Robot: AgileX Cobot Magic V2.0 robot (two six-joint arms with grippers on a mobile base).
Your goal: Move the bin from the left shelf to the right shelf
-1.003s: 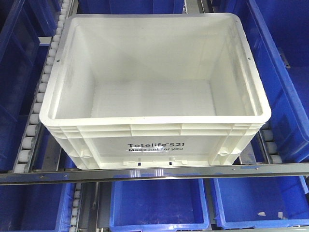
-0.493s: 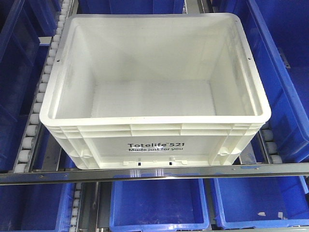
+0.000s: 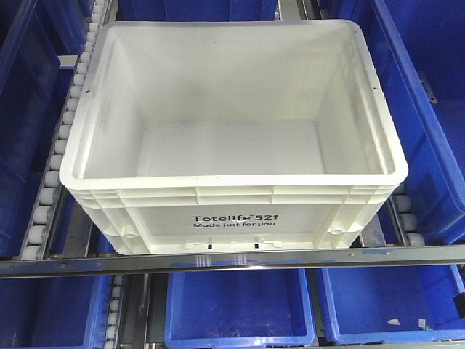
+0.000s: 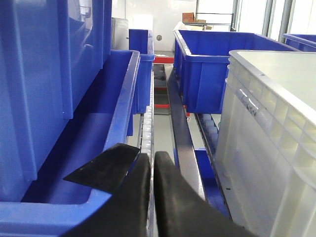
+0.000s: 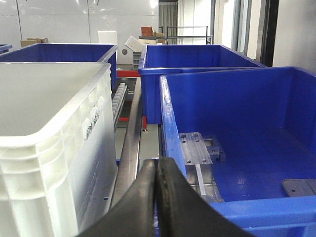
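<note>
The bin (image 3: 232, 218), a large white tote printed "Totelife 521", stands empty on the roller shelf in the middle of the front view. My left gripper (image 4: 152, 160) is shut and empty, low beside the bin's left wall (image 4: 266, 148), between it and a blue bin. My right gripper (image 5: 157, 165) is shut and empty, low beside the bin's right wall (image 5: 49, 148), over the gap next to a blue bin. Neither gripper touches the bin.
Blue bins (image 3: 429, 109) flank the tote on both sides and fill the shelf below (image 3: 240, 305). A metal rail (image 3: 232, 259) runs along the shelf front. Roller tracks (image 3: 54, 167) line the lane. The right blue bin (image 5: 247, 108) holds a metal block (image 5: 197, 148).
The bin has not moved. A small dark part has come into the front view at the lower right edge.
</note>
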